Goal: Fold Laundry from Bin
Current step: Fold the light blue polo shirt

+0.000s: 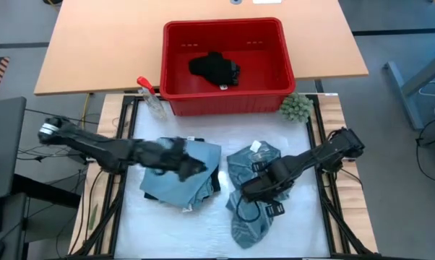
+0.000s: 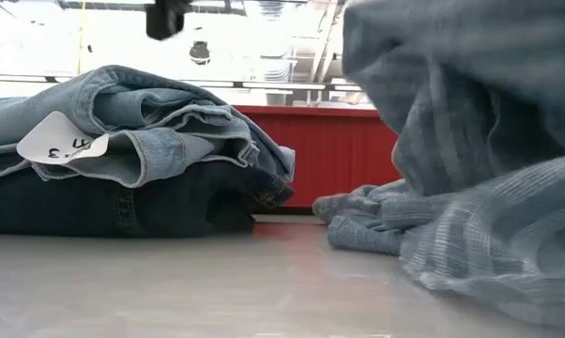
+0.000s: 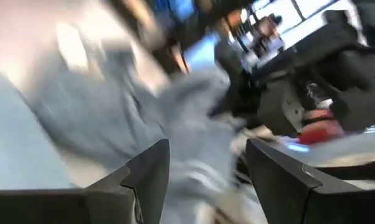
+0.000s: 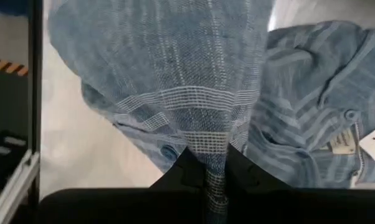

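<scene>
In the lower middle of the high view, nearest the front edge of the bench point(image 1: 167, 235), the striped shirt point(image 1: 248, 217) lies crumpled. The right tool point(image 1: 255, 189) sits over it, pinched tight on a fold of that cloth; the right wrist view shows the fabric bunched between its fingers point(image 4: 189, 168) and hanging in a drape. The shirt looks light, thin and limp, so it will sag and slide wherever it is not held. My judgement is that a hem corner or the collar edge gives a better hold than a mid-panel pinch. A pale tag point(image 4: 342, 144) shows inside the shirt, its print too small to read.

To the left of centre, the jeans point(image 1: 175, 179) are folded on top of a dark navy piece point(image 2: 104, 202). The left tool point(image 1: 192, 168) is over them with its fingers apart and nothing between them. Denim is heavier and stiffer; it should keep a fold. A white tag point(image 2: 62, 143) on the jeans carries marks I cannot make out.

Farther back, at upper centre, the red bin point(image 1: 228, 102) holds a small black piece point(image 1: 214, 68), soft and light by its look. A spray bottle point(image 1: 151, 97) stands at its left corner, a green fuzzy ball point(image 1: 295, 108) at its right.
</scene>
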You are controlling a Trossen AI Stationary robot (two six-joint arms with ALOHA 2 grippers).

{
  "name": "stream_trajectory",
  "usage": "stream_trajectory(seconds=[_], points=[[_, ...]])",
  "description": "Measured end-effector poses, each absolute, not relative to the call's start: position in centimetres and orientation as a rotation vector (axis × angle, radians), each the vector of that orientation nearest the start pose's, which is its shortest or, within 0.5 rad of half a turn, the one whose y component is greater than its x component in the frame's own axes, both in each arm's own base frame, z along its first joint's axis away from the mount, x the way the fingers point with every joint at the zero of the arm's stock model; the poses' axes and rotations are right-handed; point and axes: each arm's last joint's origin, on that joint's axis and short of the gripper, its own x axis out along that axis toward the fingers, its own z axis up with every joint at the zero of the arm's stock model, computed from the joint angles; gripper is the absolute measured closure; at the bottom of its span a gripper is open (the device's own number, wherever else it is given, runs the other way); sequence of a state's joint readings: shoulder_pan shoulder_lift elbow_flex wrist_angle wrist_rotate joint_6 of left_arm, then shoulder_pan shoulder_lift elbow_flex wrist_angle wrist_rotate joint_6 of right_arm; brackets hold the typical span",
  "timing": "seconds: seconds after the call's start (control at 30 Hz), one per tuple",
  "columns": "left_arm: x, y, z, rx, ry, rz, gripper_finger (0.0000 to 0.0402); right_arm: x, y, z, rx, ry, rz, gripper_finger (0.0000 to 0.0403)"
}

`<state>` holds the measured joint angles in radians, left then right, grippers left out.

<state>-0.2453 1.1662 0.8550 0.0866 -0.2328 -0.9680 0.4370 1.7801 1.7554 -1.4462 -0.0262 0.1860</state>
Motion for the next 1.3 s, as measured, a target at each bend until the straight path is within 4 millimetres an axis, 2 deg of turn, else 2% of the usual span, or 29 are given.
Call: stream_trajectory(seconds=[0.13, 0.23, 0.3, 0.33, 0.4, 0.5, 0.7, 0.77, 0.9, 1.0, 1.13, 1.3], points=[[28.6, -5.2, 27.7, -1.215, 0.349, -0.091, 0.0202, 30.3, 14.3, 31.7, -0.115, 1.467, 0.21, 0.0358], [29.8, -6.3, 27.5, -1.336, 0.338, -0.29, 0.0202, 30.6, 14.2, 31.9, -0.083, 1.428, 0.2, 0.0357], [30.3, -7.3, 27.2, -1.345, 0.346, -0.394, 0.0202, 30.7, 14.1, 31.9, -0.063, 1.422, 0.186, 0.0357], [30.6, -7.7, 26.9, -1.321, 0.345, -0.425, 0.0202, 30.7, 13.9, 32.0, -0.057, 1.421, 0.18, 0.0357], [31.1, -8.2, 26.3, -1.15, 0.346, -0.508, 0.0202, 30.8, 13.9, 32.0, -0.052, 1.417, 0.177, 0.0356], [31.7, -8.3, 27.0, -0.862, 0.305, -0.569, 0.0202, 30.8, 13.9, 32.0, -0.043, 1.417, 0.172, 0.0356], [32.8, -8.2, 27.4, -0.4, 0.438, -0.25, 0.0203, 30.7, 14.0, 32.0, -0.031, 1.417, 0.164, 0.0356], [33.5, -8.4, 27.7, -0.347, 0.429, -0.209, 0.0203, 30.8, 13.9, 32.1, -0.03, 1.414, 0.164, 0.0356], [35.4, -9.3, 26.8, -0.312, 0.461, -0.309, 0.0202, 30.9, 13.8, 32.1, -0.026, 1.413, 0.16, 0.0355], [36.5, -9.0, 26.3, -0.327, 0.473, -0.351, 0.0196, 31.0, 13.6, 32.1, -0.022, 1.41, 0.156, 0.0355], [37.7, -8.4, 25.5, -0.329, 0.454, -0.364, 0.0171, 31.2, 13.6, 32.1, -0.013, 1.388, 0.159, 0.0355], [38.0, -8.2, 25.0, -0.314, 0.456, -0.346, 0.013, 31.4, 13.5, 32.1, -0.006, 1.374, 0.158, 0.0355]])
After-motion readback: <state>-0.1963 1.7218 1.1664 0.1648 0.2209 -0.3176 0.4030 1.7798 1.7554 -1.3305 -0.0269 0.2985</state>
